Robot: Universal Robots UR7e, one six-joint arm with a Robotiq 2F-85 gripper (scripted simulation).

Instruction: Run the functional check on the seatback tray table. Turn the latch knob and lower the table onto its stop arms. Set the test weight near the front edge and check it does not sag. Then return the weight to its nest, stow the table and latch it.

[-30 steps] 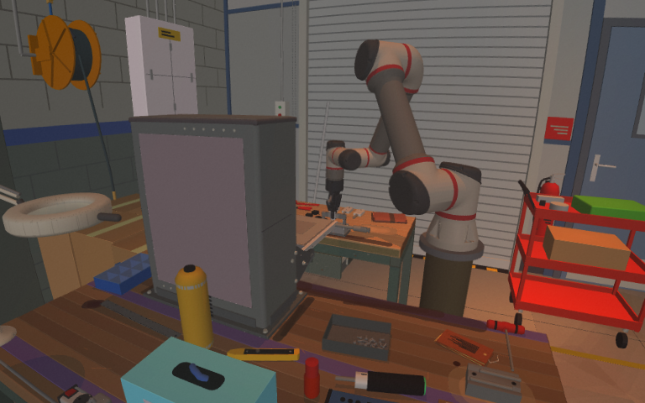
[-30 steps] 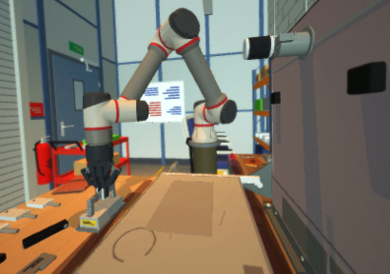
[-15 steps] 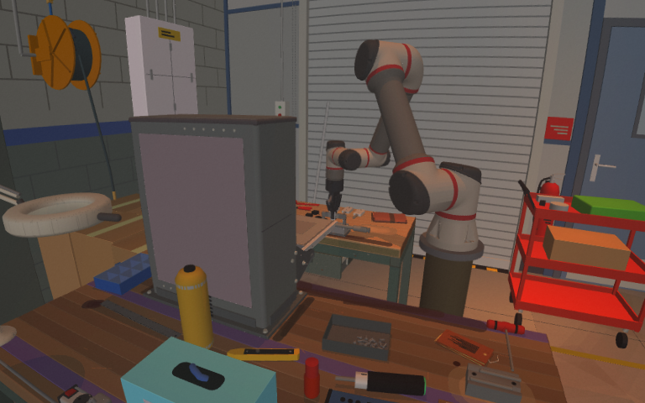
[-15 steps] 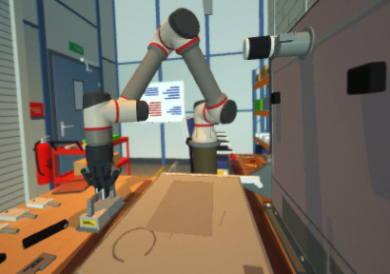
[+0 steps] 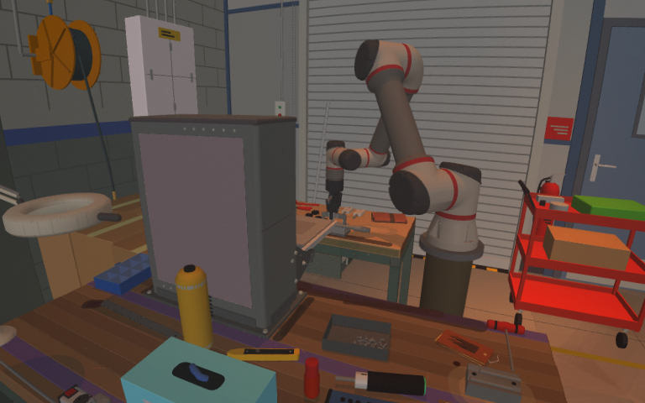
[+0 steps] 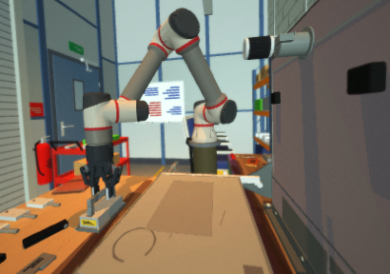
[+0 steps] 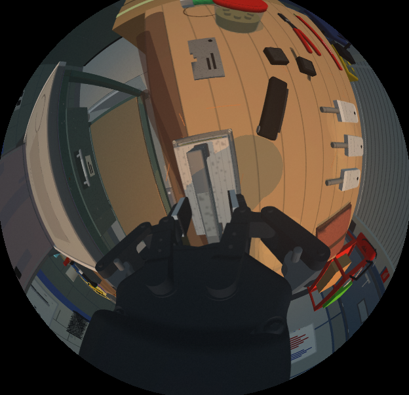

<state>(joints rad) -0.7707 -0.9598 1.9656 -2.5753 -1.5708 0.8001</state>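
The grey test weight, a flat block with an upright handle bar, sits on the orange bench beside the lowered tray table. My gripper is open and hangs straight down over the handle, holding nothing. The tan tray table lies folded down and level, reaching out from the grey seatback cabinet. A faint ring is drawn near the table's front edge. The latch knob sticks out high on the seatback face.
The orange bench carries a black bar, a grey slotted plate, three white handled blocks and red pliers. A red trolley stands right of my base. The near workbench holds loose tools.
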